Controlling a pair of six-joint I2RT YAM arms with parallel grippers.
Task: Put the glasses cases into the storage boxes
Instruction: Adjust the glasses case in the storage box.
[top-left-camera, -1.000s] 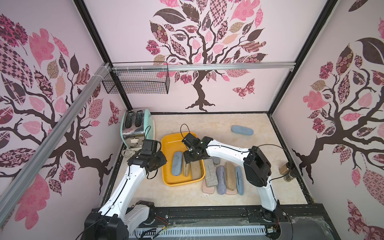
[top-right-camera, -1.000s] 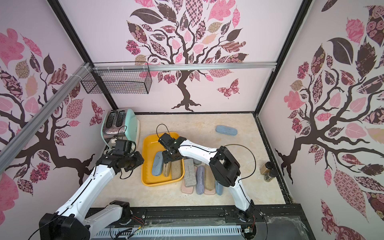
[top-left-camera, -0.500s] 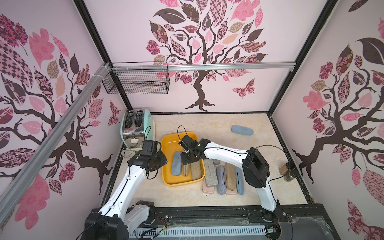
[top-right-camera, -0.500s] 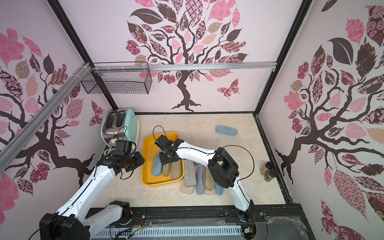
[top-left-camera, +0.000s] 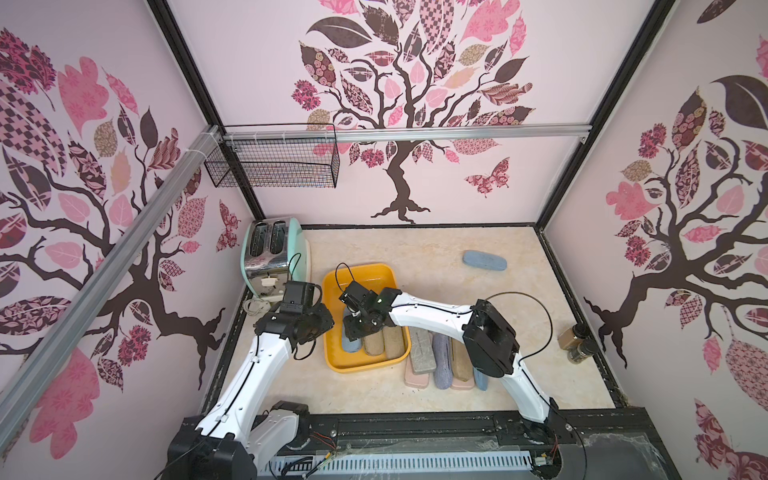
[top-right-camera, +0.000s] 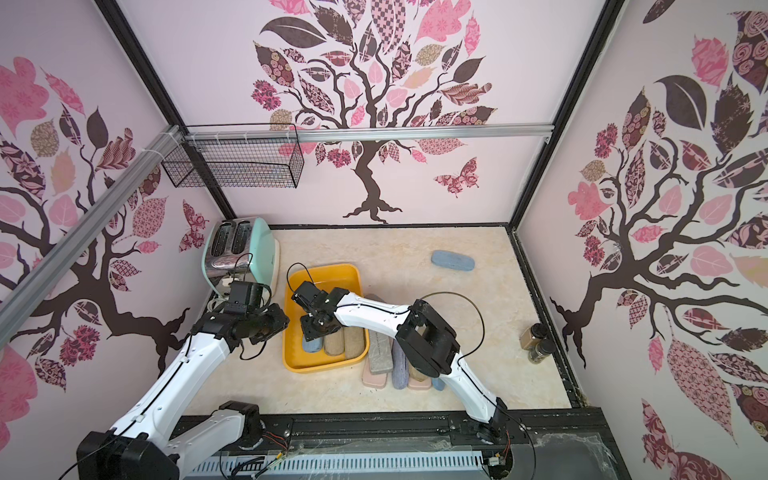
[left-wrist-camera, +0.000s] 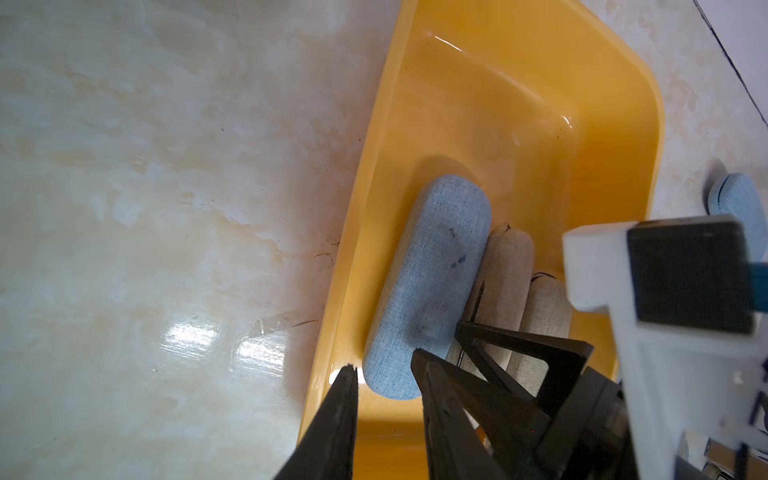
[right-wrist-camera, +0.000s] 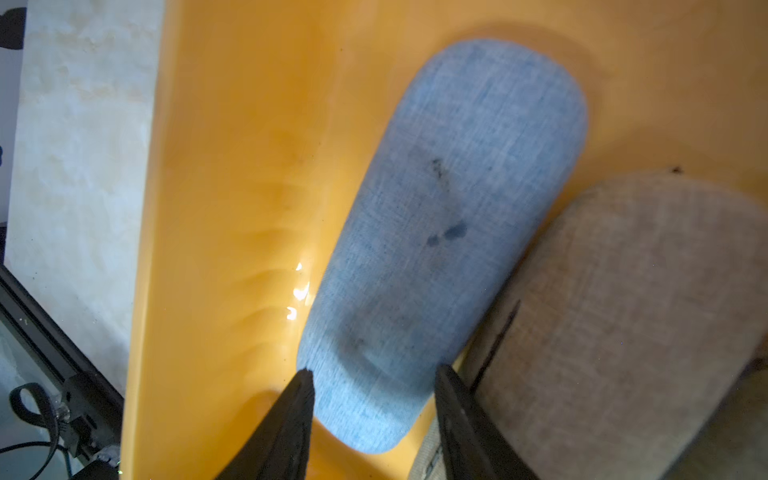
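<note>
Nearest the base, a huddle of glasses cases lies on the cream marble-look tabletop (top-left-camera: 374, 399), just right of the tray. There's a flat grey rectangular case (top-left-camera: 422, 349), a lavender oval fabric case (top-left-camera: 442, 363) and a tan one beside it, all resting over flat pale pink cases (top-left-camera: 415, 380). None of these are in the box. Over by the right wall sit two small jars with dark lids, side by side, well apart from everything else.

Now the shallow yellow-orange plastic tray (top-left-camera: 365, 280): three cases lie in its near half, side by side and touching. An oval blue fabric case (right-wrist-camera: 449, 187) is nearest the left wall, then two tan fabric cases (top-left-camera: 373, 343). The far half is bare.

The right gripper (right-wrist-camera: 374, 368) comes down over the blue one, a finger against each long side near one end: it has that case clasped. The left gripper (left-wrist-camera: 384, 361) is narrow, hanging still above the tray's left edge.

Further back on the left, a mint-and-chrome toaster (top-left-camera: 274, 249) stands near the tray's far corner. A lone blue oval case (top-left-camera: 484, 261) lies towards the back right, well clear of the tray. High on the rail hangs a black wire mesh basket (top-left-camera: 274, 166).
</note>
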